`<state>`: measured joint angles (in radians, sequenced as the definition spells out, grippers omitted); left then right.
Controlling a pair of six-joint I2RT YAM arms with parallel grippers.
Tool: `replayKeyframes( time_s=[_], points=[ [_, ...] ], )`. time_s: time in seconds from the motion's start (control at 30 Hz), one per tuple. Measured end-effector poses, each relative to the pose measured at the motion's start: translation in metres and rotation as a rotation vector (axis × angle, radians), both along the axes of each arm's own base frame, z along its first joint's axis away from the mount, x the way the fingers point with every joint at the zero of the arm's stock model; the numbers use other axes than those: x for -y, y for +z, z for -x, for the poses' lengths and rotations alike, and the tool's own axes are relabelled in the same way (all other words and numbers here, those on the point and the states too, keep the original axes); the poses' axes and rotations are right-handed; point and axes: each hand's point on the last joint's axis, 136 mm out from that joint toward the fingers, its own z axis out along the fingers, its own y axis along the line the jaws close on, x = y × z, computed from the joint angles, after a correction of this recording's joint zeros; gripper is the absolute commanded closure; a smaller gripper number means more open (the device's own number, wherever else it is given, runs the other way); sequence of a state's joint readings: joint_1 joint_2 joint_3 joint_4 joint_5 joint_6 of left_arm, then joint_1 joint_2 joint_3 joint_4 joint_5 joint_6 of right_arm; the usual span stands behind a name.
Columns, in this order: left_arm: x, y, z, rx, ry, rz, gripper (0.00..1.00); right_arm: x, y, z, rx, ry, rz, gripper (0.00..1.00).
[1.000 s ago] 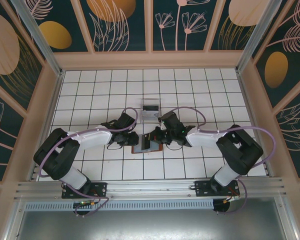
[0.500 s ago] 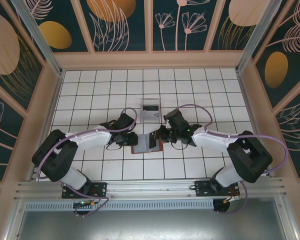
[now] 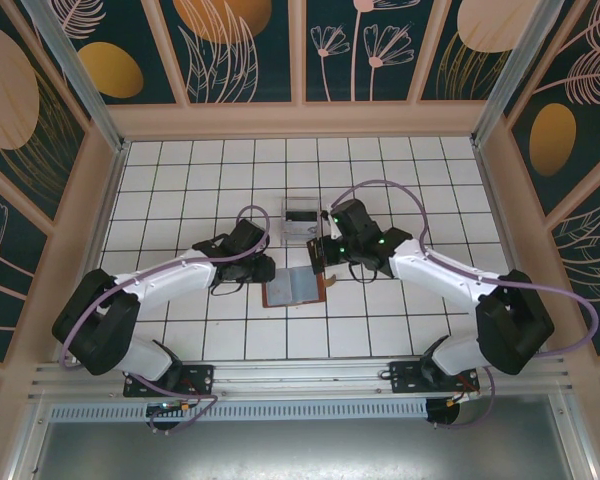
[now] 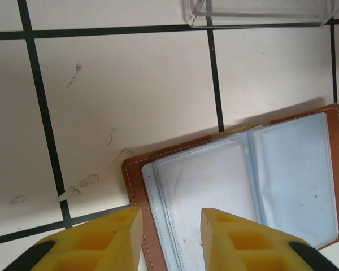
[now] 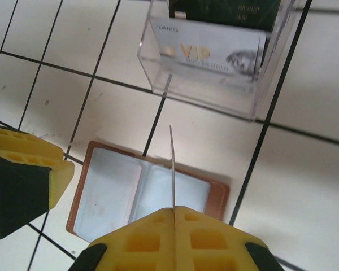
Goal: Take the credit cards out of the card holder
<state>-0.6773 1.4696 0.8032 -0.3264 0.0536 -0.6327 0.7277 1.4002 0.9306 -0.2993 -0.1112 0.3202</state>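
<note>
We work on a white tiled table [image 3: 180,180] with free tiles all round. The clear acrylic stand [image 5: 214,62] sits just ahead of our right gripper [image 5: 174,212], with a pale card [image 5: 209,53] and a dark card [image 5: 226,11] in it. The card holder [image 4: 260,186] lies open and flat below the right jaws. Our left gripper [image 4: 170,226] hangs at its edge, jaws spread on nothing. The right jaws pinch a thin card [image 5: 172,164] edge-on, its long axis pointing toward the stand. We judge the right arm nearer.
</note>
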Motion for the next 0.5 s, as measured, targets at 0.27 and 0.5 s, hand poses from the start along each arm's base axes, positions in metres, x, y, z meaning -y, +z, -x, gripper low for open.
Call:
replayKeyframes(
  time_s=[0.27,0.5],
  points=[
    [0.003,0.007,-0.006,0.022,0.006,0.005,0.66,0.003,0.023,-0.009,0.223,0.271,0.170,1.00],
    [0.002,0.007,-0.007,0.024,0.007,0.003,0.66,-0.003,0.042,-0.016,0.439,0.553,0.326,1.00]
  ],
)
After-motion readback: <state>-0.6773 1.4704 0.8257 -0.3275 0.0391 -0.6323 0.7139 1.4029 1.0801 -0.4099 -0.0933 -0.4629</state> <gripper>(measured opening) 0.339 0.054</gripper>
